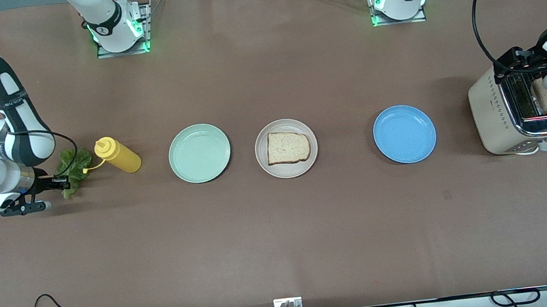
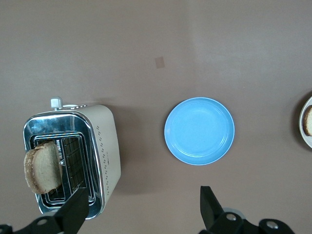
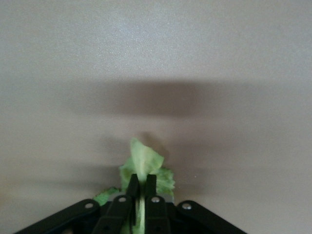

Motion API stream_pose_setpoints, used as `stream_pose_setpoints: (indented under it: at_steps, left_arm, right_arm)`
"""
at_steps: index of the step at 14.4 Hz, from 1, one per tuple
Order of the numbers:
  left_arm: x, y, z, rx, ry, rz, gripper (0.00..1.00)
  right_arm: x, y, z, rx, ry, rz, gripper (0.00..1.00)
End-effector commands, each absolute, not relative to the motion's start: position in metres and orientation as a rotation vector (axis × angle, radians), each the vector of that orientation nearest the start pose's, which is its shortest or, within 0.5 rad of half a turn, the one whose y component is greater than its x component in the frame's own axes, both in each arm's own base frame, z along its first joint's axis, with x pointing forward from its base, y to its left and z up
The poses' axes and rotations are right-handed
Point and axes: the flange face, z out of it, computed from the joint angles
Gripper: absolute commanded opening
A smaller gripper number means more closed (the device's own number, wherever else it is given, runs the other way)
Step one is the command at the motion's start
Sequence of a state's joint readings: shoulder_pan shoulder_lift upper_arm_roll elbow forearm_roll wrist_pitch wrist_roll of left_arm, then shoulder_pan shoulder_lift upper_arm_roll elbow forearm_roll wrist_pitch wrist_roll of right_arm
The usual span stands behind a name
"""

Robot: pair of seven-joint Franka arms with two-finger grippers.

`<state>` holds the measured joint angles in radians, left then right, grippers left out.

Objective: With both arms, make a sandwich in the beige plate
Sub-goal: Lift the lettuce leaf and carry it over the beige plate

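Already the lettuce is pinched in the right gripper beside the bottle; the left gripper, spread wide, hangs over the toaster; lettuce should be carried low and laid squarely on the bread in the beige plate.

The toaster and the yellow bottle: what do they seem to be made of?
The toaster looks like cream-painted metal with a shiny chrome top, which shows mirror-like reflections. The yellow bottle seems soft matte plastic, judging by its even colour, dull surface and small attached cap; this is only a guess.

Right claw pinched; left claw agape.
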<state>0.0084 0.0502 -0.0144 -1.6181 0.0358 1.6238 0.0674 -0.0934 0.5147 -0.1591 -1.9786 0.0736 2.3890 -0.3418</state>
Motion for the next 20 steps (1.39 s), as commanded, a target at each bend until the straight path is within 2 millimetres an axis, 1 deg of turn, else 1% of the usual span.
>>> stream_pose_setpoints:
  at_steps: [1,4,6,8,9,10,11,13,15,16,18,20]
  left_arm:
    - [0.567,0.004,0.58,-3.111,0.147,0.074,1.0]
    - [0.567,0.006,0.58,-3.111,0.142,0.074,1.0]
    - [0.567,0.007,0.58,-3.111,0.139,0.076,1.0]
    - [0.567,0.007,0.58,-3.111,0.139,0.079,1.0]
    - [0.567,0.006,0.58,-3.111,0.142,0.079,1.0]
    - [0.567,0.007,0.58,-3.111,0.139,0.079,1.0]
    - [0.567,0.007,0.58,-3.111,0.139,0.079,1.0]
    - [0.567,0.007,0.58,-3.11,0.14,0.079,1.0]
    - [0.567,0.006,0.58,-3.111,0.142,0.079,1.0]
    - [0.567,0.007,0.58,-3.111,0.139,0.079,1.0]
    - [0.567,0.006,0.58,-3.111,0.142,0.079,1.0]
    - [0.567,0.006,0.58,-3.111,0.142,0.079,1.0]
  right_arm:
    - [0.586,-0.151,0.217,-3.146,-0.17,0.121,0.03]
    - [0.593,-0.151,0.253,-3.152,-0.236,0.029,0.04]
    - [0.603,-0.151,0.278,-3.153,-0.355,-0.043,0.04]
    - [0.61,-0.145,0.304,-3.137,-0.526,-0.103,0.03]
    - [0.615,-0.144,0.32,-3.124,-0.599,-0.117,0.03]
    - [0.619,-0.141,0.333,-3.102,-0.657,-0.095,0.03]
    - [0.625,-0.138,0.354,-3.08,-0.695,-0.066,0.03]
    - [0.634,-0.117,0.388,-3.014,-0.82,0.02,0.03]
    - [0.643,-0.097,0.425,-2.964,-0.959,0.03,0.03]
    - [0.647,-0.084,0.44,-2.936,-1.027,0.038,0.03]
    - [0.651,-0.054,0.471,-2.895,-1.105,0.064,0.03]
    - [0.652,-0.011,0.498,-2.848,-1.202,0.089,0.03]
